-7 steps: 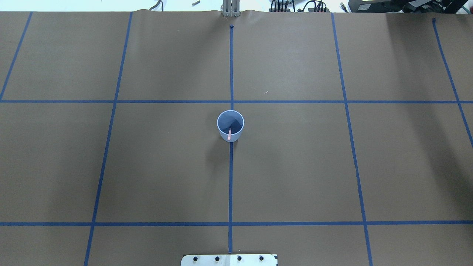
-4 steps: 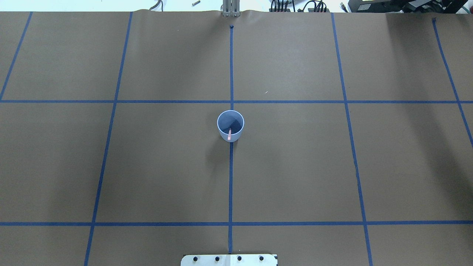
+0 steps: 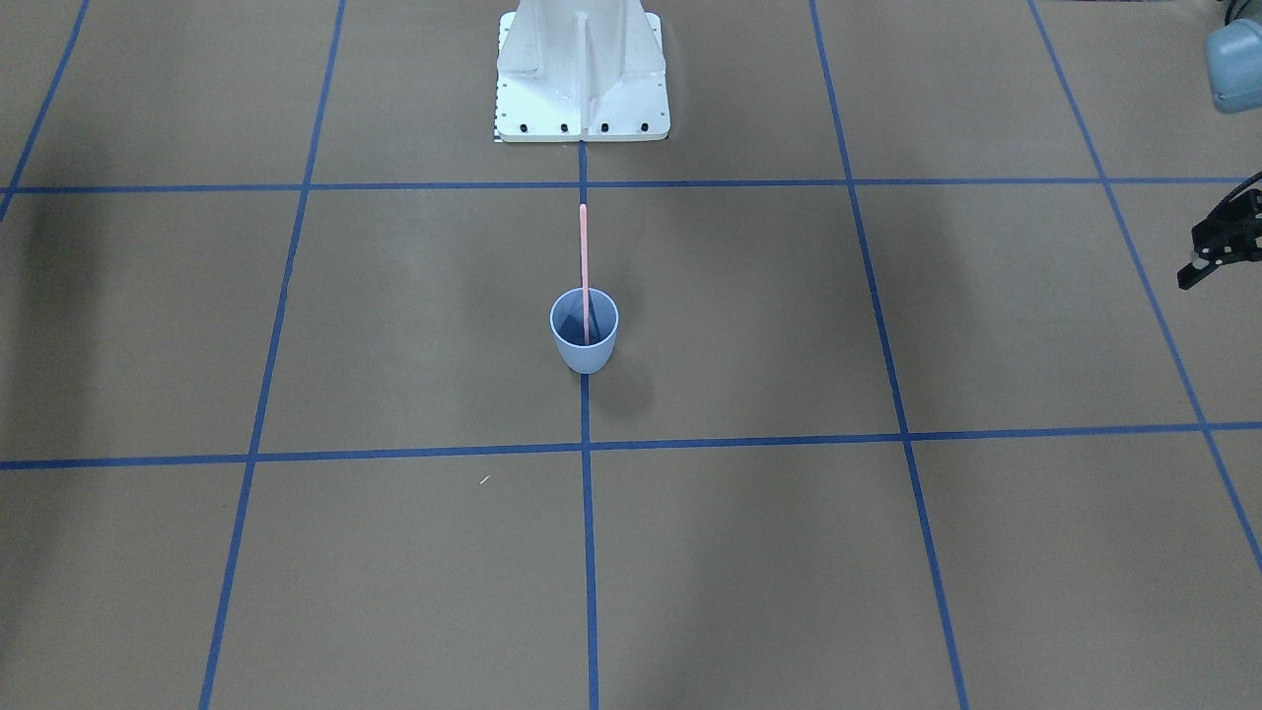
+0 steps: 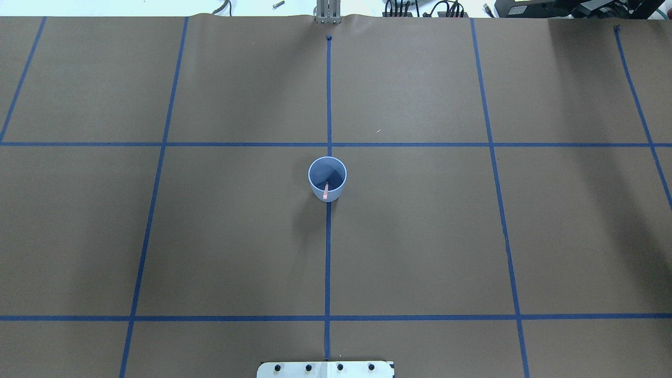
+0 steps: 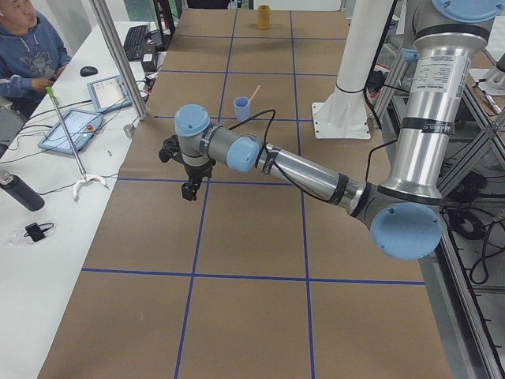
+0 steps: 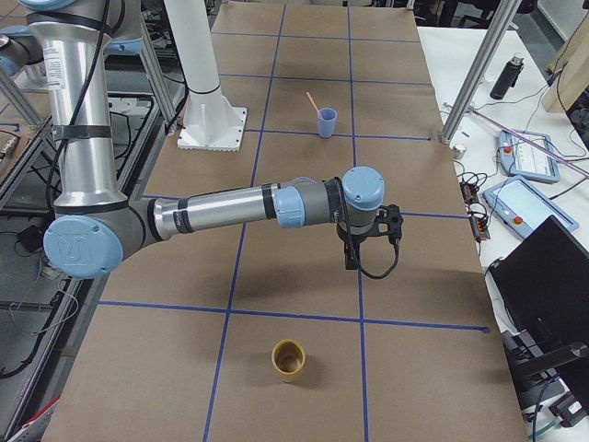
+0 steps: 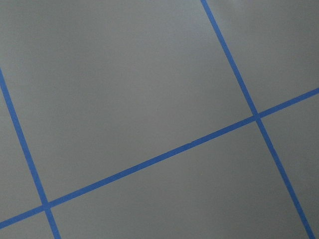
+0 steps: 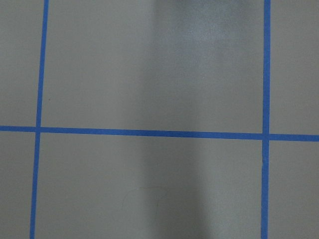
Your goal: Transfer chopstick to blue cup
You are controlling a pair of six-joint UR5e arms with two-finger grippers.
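The blue cup (image 4: 327, 178) stands upright at the middle of the table, on the centre tape line. The pale pink chopstick (image 3: 584, 266) stands in it, lower end inside, leaning on the rim toward the robot's base; its top also shows overhead (image 4: 326, 191). Nothing holds either. My left gripper (image 5: 189, 190) hangs above the paper far off to the cup's side, and only its black edge (image 3: 1211, 251) shows in the front-facing view. My right gripper (image 6: 352, 260) hovers over the paper at the other end. For both, I cannot tell whether they are open or shut.
A tan cup (image 6: 288, 360) stands near the table's right end. The white robot base (image 3: 582, 74) sits behind the blue cup (image 3: 584, 335). A person sits at a side desk (image 5: 24, 47) by the left end. Both wrist views show only brown paper and blue tape lines.
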